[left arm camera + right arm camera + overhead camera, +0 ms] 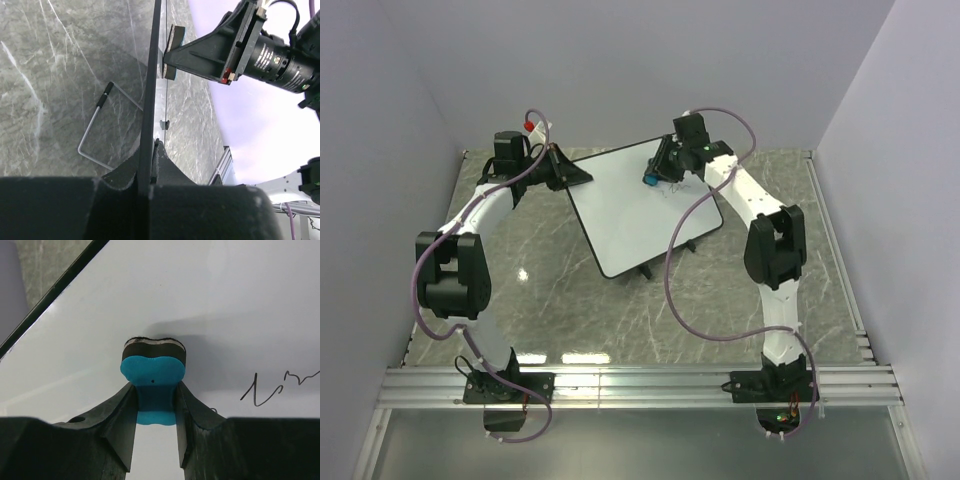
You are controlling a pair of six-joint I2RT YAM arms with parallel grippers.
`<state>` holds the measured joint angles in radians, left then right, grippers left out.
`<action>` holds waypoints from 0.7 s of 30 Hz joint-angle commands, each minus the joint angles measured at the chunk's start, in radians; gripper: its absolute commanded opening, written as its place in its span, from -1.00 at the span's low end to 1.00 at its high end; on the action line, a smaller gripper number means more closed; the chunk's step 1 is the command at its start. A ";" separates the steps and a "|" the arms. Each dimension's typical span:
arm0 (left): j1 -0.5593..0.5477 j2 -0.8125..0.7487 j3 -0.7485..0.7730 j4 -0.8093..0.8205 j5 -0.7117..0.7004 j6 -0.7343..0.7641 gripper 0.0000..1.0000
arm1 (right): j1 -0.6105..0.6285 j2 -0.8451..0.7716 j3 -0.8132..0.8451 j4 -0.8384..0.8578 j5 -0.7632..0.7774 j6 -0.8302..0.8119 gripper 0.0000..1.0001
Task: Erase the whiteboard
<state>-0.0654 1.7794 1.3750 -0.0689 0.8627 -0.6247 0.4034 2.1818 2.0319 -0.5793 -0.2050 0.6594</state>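
Note:
The whiteboard (632, 215) stands tilted on the table, white with a thin black frame. My left gripper (567, 170) is shut on its left corner; in the left wrist view the board's frame edge (152, 85) runs up from between the jaws of that gripper (150, 152). My right gripper (657, 172) is shut on a blue eraser (153, 371), whose dark felt face rests against the board (225, 295) near its upper edge. A thin dark scribble (278, 387) lies just to the right of the eraser.
A wire stand leg (94, 131) lies on the grey marble table (520, 260) behind the board. Another leg (645, 270) shows under the board's near corner. Aluminium rails (640, 385) run along the near edge. Walls close in the sides and back.

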 commanded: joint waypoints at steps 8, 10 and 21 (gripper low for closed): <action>-0.068 0.008 0.009 -0.091 -0.017 0.171 -0.99 | -0.099 -0.132 -0.528 0.133 0.022 -0.026 -1.00; -0.068 0.011 0.010 -0.089 -0.014 0.169 -0.99 | -0.113 -0.132 -0.555 0.122 0.029 -0.040 -1.00; -0.074 0.043 0.047 -0.132 -0.036 0.201 -0.99 | -0.109 -0.028 -0.239 0.072 -0.071 0.008 -1.00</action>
<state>-0.0700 1.7912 1.4025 -0.0956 0.8635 -0.6121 0.2470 2.0674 1.6943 -0.5304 -0.2413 0.6464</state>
